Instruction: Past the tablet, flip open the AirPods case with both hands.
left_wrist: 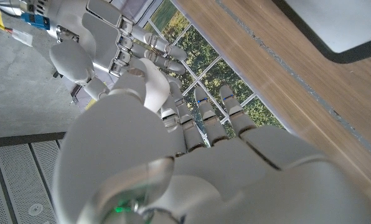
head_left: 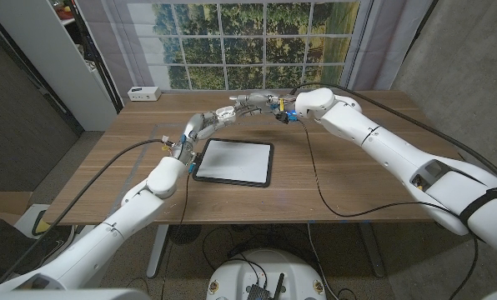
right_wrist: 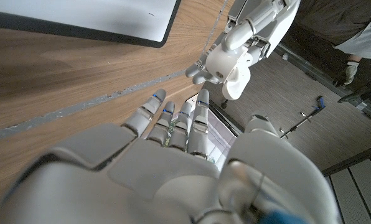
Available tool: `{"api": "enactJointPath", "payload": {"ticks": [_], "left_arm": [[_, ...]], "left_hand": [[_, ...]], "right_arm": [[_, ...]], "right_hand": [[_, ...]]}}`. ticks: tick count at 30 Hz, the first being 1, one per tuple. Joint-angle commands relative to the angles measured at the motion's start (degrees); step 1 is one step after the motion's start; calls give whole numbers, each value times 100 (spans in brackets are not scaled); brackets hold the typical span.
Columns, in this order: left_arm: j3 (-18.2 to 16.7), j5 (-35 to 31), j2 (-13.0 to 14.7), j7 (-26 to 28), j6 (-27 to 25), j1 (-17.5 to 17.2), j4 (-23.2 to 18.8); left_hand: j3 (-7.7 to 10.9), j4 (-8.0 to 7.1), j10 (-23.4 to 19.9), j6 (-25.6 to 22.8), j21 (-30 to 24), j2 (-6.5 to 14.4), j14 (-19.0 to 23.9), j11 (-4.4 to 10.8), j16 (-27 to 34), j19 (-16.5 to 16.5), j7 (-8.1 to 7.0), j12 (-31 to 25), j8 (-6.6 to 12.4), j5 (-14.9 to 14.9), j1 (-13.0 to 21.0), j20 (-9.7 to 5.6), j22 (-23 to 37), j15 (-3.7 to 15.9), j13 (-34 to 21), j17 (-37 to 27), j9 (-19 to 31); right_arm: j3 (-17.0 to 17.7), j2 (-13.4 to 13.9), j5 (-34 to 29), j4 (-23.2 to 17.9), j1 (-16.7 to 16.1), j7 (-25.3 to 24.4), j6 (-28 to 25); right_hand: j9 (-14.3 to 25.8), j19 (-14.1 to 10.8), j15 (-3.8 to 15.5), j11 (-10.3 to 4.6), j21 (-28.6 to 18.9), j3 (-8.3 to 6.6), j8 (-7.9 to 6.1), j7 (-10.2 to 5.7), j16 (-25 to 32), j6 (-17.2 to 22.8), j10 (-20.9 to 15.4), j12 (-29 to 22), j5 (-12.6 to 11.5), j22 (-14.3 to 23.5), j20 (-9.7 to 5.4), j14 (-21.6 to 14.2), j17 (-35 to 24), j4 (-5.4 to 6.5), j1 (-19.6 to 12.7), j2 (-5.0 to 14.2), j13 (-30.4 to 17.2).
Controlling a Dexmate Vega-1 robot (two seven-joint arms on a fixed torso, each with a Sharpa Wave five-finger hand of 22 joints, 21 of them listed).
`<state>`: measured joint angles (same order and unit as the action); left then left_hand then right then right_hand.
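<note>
A gridded window (head_left: 253, 37) with green trees stands behind the wooden table (head_left: 348, 179).

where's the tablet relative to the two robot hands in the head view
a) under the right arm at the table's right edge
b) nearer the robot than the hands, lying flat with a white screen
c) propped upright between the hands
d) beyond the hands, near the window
b: the tablet lies flat on the table, white screen up, while the left robot hand and right robot hand meet farther back, past it.
</note>
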<state>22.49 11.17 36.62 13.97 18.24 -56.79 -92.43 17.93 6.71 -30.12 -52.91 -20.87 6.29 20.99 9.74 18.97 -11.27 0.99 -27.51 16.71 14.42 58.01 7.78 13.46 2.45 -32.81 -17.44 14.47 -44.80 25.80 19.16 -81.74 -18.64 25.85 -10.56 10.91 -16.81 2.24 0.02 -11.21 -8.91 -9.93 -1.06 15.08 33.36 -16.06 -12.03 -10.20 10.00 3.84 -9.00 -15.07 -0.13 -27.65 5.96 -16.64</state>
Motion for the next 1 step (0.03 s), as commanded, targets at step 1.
{"api": "enactJointPath", "payload": {"ticks": [1], "left_arm": [[-50,33,51,-12,9,-81,-63]], "left_hand": [[15,-52,-42,-380,-31,230,48,59,14,35,-301,-26,59,29,168,-18,26,469,-32,-20,70]], "right_arm": [[332,92,308,-138,-358,-366,179]], "right_hand": [[9,-38,268,11,-5,8,-20,-31,-81,-138,52,-2,-7,1,-346,23,82,-61,27,-16,-4]]}}
